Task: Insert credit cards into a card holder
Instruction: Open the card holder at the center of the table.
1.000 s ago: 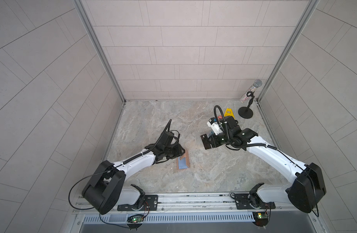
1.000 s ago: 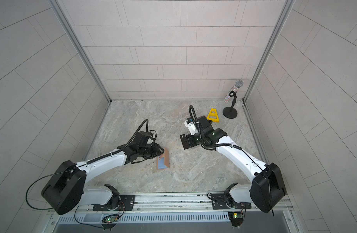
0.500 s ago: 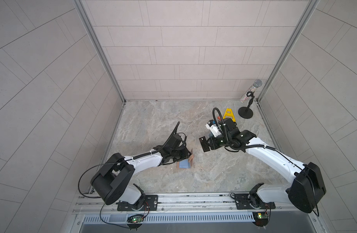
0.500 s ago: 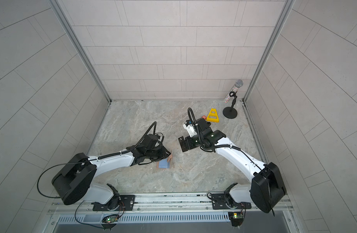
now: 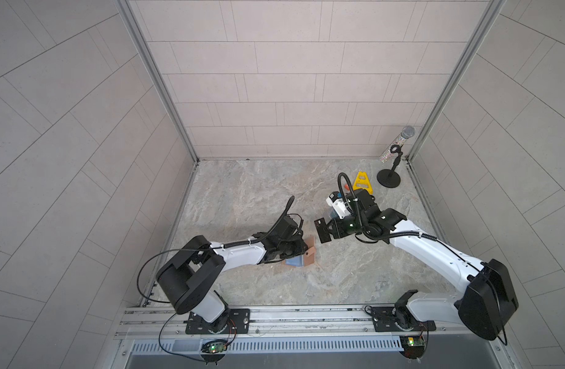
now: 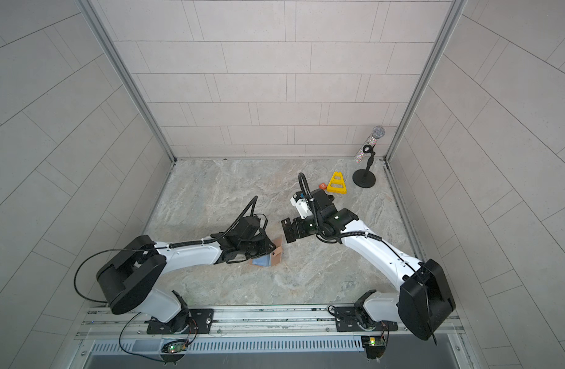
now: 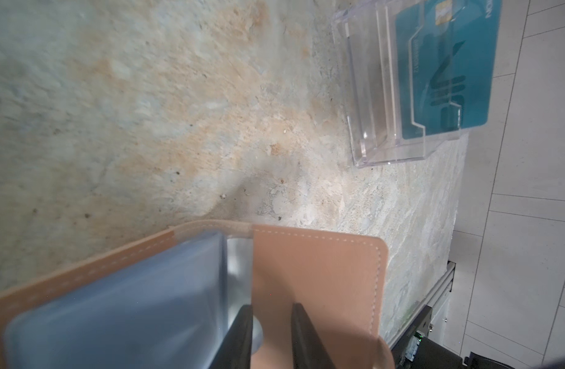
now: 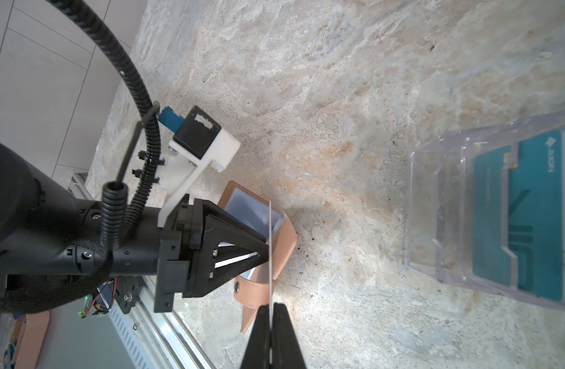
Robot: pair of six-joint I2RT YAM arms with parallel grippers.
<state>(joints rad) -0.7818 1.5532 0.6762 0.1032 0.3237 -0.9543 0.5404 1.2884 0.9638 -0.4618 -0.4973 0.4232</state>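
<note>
Tan leather card holder [image 7: 316, 278] open on marble top [image 5: 274, 198], cover pinched in left gripper [image 7: 271, 308]; right gripper [image 8: 270, 308] clamped on edge-on credit card [image 8: 270, 242] close by; probable miss of sleeve mouth through cover slip or card tilt.

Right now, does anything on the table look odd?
Nothing spilled or damaged. The left gripper pinches the card holder open; the right gripper holds a credit card. The glittery microphone, yellow piece and small orange block seem unrelated.
</note>
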